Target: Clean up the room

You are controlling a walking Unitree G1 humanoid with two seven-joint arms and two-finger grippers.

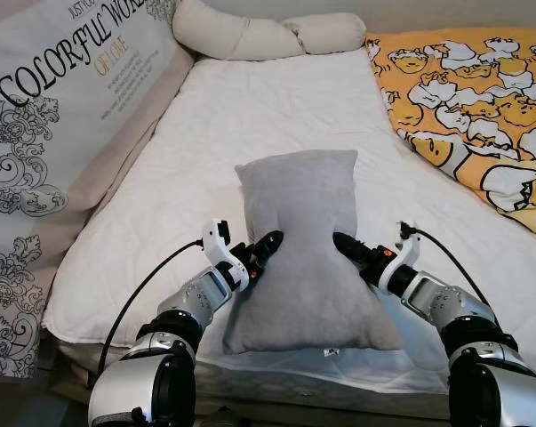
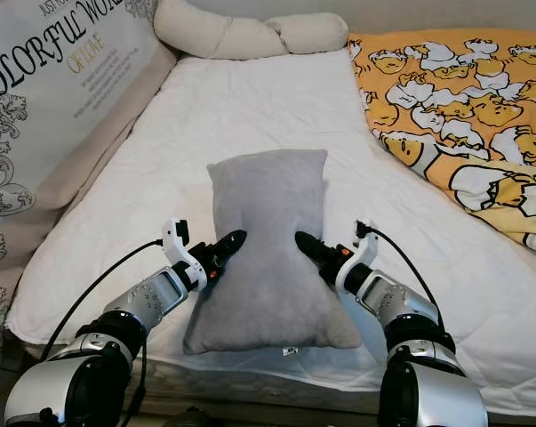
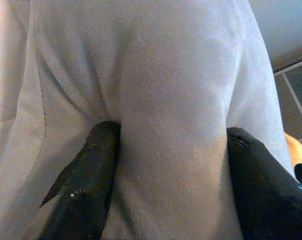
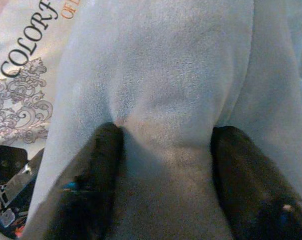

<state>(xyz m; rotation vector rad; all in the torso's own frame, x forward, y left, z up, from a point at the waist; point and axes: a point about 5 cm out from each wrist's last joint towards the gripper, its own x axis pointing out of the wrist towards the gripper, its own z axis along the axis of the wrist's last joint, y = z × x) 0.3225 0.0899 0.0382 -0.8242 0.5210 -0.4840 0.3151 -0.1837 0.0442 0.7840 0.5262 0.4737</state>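
A grey pillow (image 1: 303, 222) lies lengthwise on the near part of the white mattress (image 1: 250, 116). My left gripper (image 1: 266, 245) pinches its left side at mid-length. My right gripper (image 1: 346, 245) pinches its right side at the same height. In the left wrist view, the left gripper (image 3: 171, 132) has a thick fold of grey fabric squeezed between its black fingers (image 3: 98, 150). The right wrist view shows the same for the right gripper (image 4: 168, 131), its fingers (image 4: 103, 150) pressed into the pillow. The pillow's lower end reaches the bed's front edge.
A cream bolster (image 1: 259, 34) lies across the head of the bed. An orange blanket with duck prints (image 1: 472, 98) covers the right side. A large white printed cushion (image 1: 63, 98) leans along the left. Bare mattress stretches beyond the pillow.
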